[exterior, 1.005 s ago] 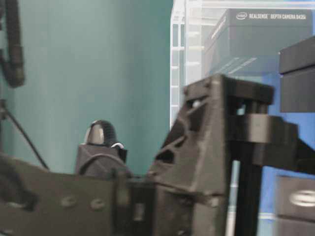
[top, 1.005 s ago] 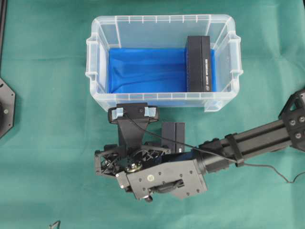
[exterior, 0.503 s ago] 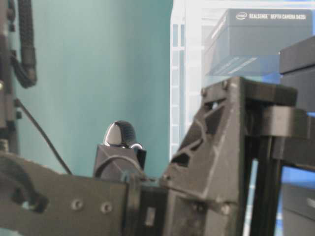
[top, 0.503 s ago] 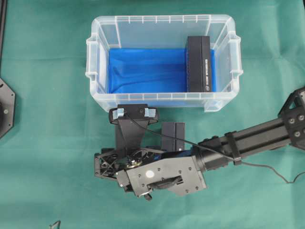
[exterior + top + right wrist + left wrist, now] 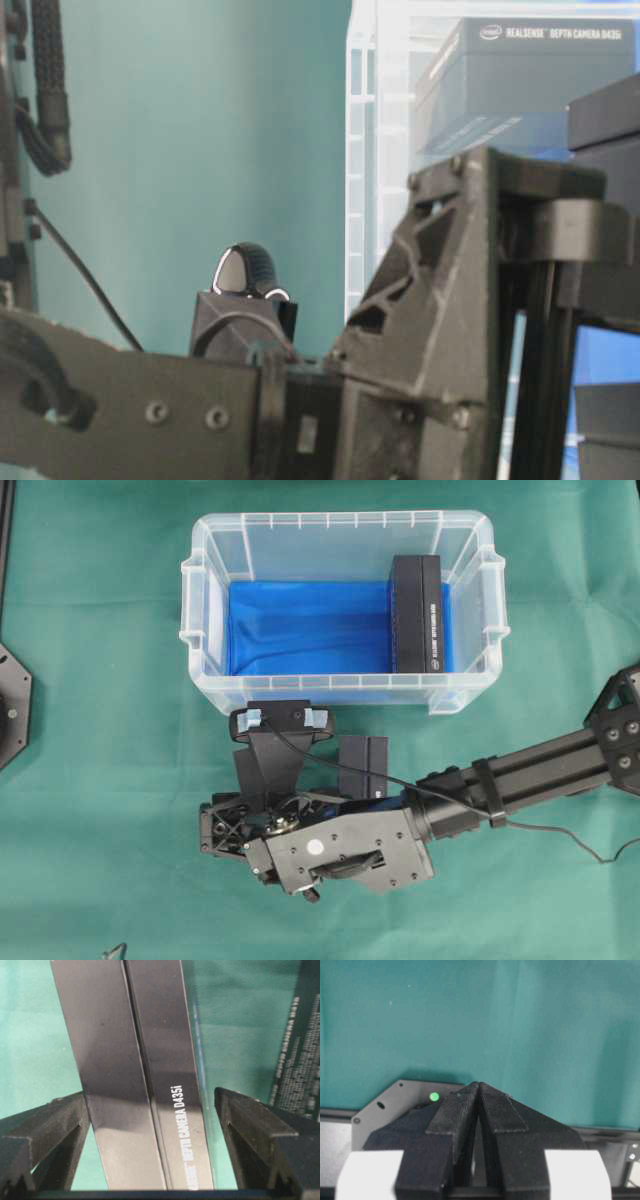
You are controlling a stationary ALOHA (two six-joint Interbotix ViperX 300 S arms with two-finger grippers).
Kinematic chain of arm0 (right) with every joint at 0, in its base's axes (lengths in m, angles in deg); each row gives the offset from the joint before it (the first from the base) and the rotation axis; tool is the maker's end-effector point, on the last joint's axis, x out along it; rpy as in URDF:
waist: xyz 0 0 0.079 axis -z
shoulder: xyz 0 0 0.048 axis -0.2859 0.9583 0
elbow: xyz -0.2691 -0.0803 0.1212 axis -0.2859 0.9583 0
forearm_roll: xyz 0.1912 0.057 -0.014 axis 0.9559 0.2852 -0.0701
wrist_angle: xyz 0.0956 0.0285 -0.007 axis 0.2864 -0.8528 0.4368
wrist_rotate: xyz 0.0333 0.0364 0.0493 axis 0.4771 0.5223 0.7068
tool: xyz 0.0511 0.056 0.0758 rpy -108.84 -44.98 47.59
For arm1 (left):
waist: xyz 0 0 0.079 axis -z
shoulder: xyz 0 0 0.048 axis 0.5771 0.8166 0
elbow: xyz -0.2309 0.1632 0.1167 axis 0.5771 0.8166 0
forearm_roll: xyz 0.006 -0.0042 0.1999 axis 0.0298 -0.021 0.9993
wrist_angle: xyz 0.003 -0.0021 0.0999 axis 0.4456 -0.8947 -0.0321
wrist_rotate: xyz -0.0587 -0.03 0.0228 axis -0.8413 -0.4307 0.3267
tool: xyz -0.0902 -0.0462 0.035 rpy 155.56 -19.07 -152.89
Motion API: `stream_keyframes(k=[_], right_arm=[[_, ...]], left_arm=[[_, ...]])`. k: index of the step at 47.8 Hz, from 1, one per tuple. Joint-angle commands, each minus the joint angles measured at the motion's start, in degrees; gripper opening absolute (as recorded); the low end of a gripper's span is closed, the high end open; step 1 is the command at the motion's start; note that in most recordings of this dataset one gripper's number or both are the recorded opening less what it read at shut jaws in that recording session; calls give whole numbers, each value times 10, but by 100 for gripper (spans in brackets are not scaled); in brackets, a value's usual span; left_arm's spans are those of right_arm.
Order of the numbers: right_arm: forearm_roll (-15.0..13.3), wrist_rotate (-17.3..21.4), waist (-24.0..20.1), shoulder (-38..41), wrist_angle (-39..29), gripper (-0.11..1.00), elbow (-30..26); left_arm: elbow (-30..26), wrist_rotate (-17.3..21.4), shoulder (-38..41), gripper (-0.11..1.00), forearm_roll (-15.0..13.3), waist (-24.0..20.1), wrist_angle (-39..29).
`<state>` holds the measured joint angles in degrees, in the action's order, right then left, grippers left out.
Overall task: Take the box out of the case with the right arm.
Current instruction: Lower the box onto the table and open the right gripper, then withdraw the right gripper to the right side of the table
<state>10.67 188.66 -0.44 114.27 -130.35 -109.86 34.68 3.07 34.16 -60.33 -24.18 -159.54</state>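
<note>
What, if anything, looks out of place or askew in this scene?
Nothing is spilled or damaged. One black box stands on the green cloth between the jaws of the open right gripper, while a matching box lies in the case, near its right end.

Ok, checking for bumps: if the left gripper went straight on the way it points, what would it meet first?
Most likely the green cloth: the shut left gripper points at bare cloth in its wrist view, though depth is unclear.
</note>
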Motion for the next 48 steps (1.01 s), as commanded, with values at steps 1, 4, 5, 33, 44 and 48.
stream_keyframes(k=[1,4,5,33,44,48], right_arm=[[-3,-2,0,-32,-14,92,-6],[-4,-3,0,-40,-22,92,-6],[-5,-3,0,-44,-25,92,-6],[-62,-50,0,-127,-136,91,-55],[-60,-83,0,-131,-144,91,-58],[-59,-104,-2,-136,-156,91,-55]], left_arm=[[-5,0,1,0,1,-2,3],[-5,0,2,0,2,-2,3],[-6,0,2,0,2,-2,3],[-5,0,2,0,2,-2,3],[-5,0,2,0,2,-2,3],[-5,-1,2,0,2,-2,3]])
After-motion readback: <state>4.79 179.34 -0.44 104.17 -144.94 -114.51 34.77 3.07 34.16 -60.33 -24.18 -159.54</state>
